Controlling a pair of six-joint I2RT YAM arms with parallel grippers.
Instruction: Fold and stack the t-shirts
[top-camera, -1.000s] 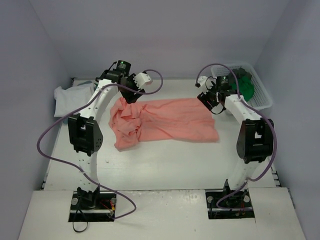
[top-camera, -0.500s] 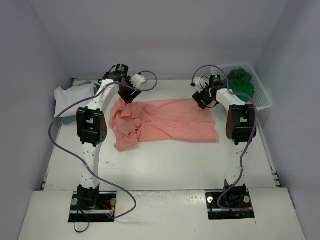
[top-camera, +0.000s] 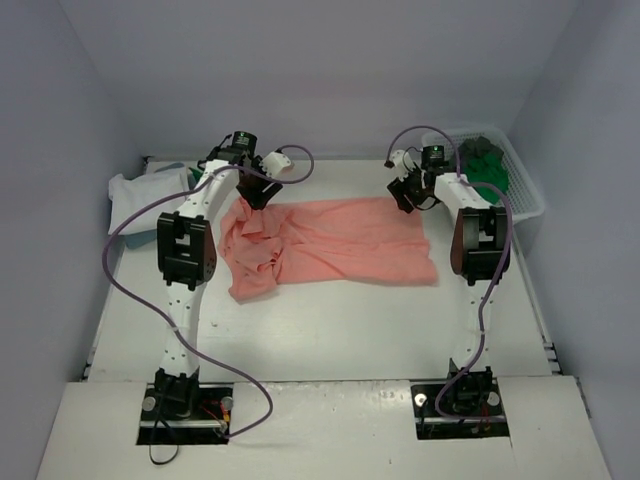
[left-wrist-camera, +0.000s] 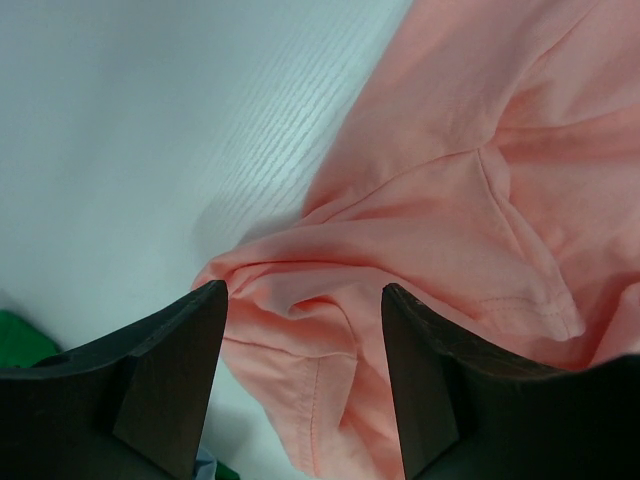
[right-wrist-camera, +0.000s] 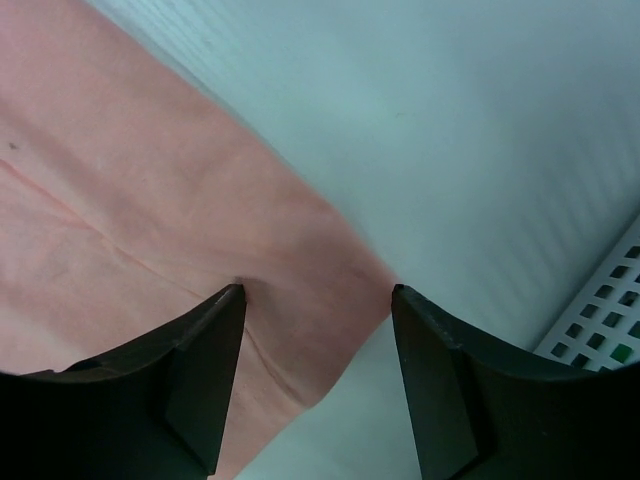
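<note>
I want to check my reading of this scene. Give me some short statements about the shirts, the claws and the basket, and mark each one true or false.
1. The pink shirt lies on the table, bunched at its left end. True.
2. The left claw and the right claw are shut on the pink shirt. False: both are open, one at each far corner of it.
3. A green shirt lies in the basket. True.
4. The basket stands at the far left of the table. False: it stands at the far right; pale shirts lie at the far left.
</note>
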